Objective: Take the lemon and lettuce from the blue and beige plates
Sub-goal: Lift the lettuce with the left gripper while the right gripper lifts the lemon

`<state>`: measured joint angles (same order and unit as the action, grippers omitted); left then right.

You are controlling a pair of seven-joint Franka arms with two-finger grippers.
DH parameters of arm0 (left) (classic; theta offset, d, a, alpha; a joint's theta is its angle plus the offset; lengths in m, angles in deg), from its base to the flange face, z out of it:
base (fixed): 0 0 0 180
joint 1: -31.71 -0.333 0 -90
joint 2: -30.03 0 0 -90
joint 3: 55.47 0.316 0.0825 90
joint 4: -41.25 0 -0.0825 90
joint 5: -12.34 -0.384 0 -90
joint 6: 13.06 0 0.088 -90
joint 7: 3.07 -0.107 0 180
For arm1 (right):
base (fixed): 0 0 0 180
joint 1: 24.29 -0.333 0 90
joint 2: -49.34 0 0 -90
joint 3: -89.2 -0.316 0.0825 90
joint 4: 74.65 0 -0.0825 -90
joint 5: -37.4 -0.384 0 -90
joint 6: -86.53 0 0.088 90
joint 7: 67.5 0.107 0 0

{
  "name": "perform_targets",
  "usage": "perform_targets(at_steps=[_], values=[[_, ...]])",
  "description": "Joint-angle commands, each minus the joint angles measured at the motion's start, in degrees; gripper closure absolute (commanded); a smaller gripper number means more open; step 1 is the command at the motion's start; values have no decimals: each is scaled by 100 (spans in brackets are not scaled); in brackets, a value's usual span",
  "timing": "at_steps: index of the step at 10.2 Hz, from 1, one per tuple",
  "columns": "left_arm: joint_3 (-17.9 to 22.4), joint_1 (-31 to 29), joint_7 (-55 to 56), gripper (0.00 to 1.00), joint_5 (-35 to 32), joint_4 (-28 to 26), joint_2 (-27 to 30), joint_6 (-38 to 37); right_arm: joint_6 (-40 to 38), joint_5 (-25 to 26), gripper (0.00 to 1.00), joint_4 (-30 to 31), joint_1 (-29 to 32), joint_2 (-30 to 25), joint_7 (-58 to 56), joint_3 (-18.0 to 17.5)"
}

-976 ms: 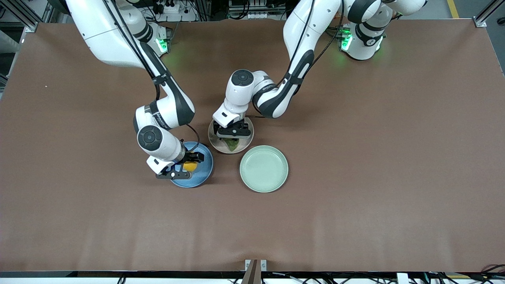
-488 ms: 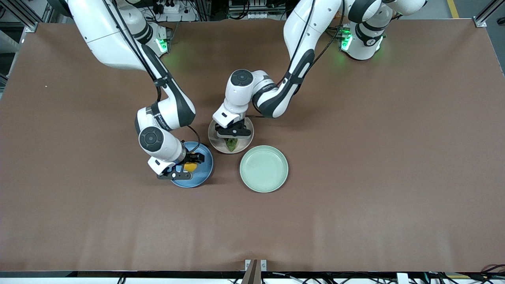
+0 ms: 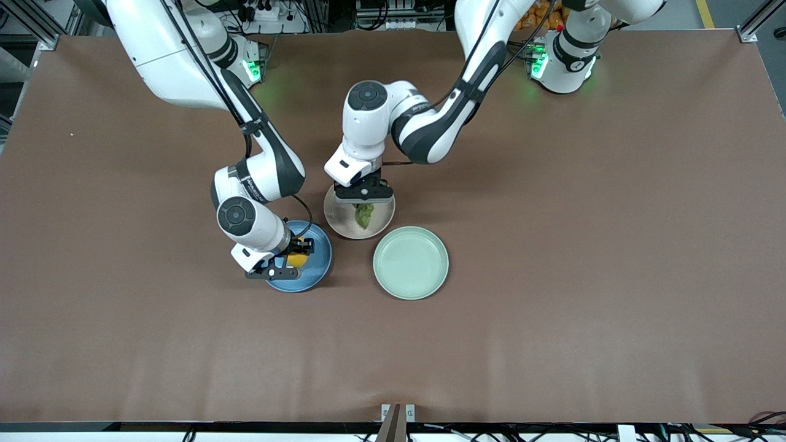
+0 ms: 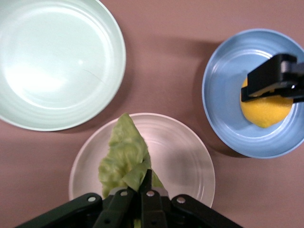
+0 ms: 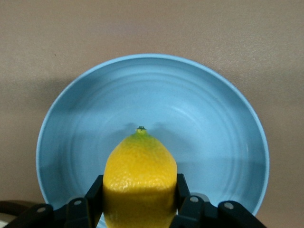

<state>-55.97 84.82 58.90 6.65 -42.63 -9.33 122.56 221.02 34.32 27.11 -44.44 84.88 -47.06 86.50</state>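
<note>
Left pincer (image 3: 365, 200): clenched on the lettuce (image 3: 365, 215), hanging over the beige plate (image 3: 381, 222); in the left wrist view the two fingertips (image 4: 145, 183) meet on the leaf's folded end.
Lettuce: a wrinkled green leaf, pinched at one end, the rest drooping toward the beige plate's middle; whether its free tip touches the plate cannot be told.
Right pincer (image 3: 293, 259): grasping the lemon (image 3: 296, 259) inside the blue plate (image 3: 315, 268); the right wrist view shows one finger (image 5: 94, 195) pressed on each side of the fruit.
Lemon: yellow, its small green tip (image 5: 140, 128) pointing toward the plate's centre; whether it is lifted off the dish cannot be told.
Blue plate: on the tabletop (image 3: 552, 276), toward the right arm's end, just beside the beige plate.
Beige plate: farther from the front camera than the other two plates.
Mint-green plate (image 3: 411, 263): just beside the beige plate and nearer to the front camera, toward the left arm's end from the blue plate.
</note>
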Motion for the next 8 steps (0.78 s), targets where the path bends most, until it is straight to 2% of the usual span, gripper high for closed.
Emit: perform_targets(at_steps=[1,4,8], values=[[-20,-81,69,100,-72,-357,515,-404,7,80,80,-33,46,31,40,-47],[-11,-545,26,100,-54,-358,657,-861,-265,80,84,-129,151,-56,-48,-38],[6,-1503,-1079,100,-54,-393,876,-1749,-1133,80,87,-674,300,-100,-214,-47]])
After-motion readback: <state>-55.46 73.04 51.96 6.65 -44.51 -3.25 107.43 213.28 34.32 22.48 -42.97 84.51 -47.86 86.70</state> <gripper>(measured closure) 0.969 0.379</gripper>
